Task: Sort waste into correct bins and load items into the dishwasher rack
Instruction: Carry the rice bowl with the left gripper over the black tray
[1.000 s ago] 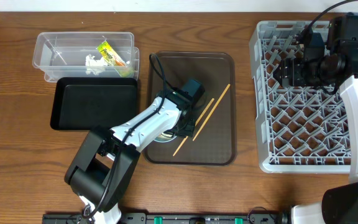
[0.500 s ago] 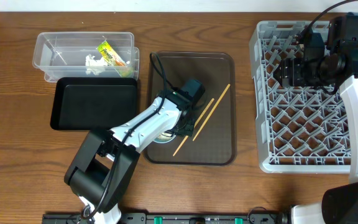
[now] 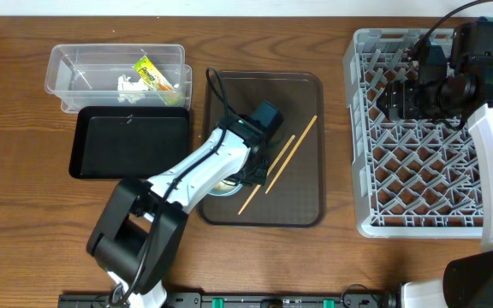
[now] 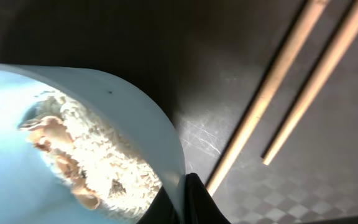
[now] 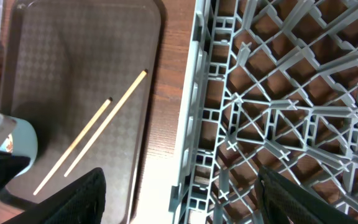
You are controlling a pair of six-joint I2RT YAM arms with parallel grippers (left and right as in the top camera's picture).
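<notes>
**Pale-blue bowl pinched at its rim**

Left pincer (image 3: 242,171) closed on the thin, smooth wall of the small light-blue bowl (image 4: 123,106), one dark finger (image 4: 196,199) pressed against the outer curve. Inside the bowl, clumped, grainy white rice-like bits (image 4: 98,162). Just right of that pincer, two slim wooden chopsticks (image 4: 272,99), flat on the diamond-embossed brown serving tray (image 3: 302,205). Right pincer (image 5: 188,199) spread wide and empty, above the left edge of the square grey plastic grid rack (image 5: 278,93).

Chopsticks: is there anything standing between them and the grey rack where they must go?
Nothing visible does. Between the chopsticks and the rack lie only the raised rim of the brown tray and a strip of table.
</notes>
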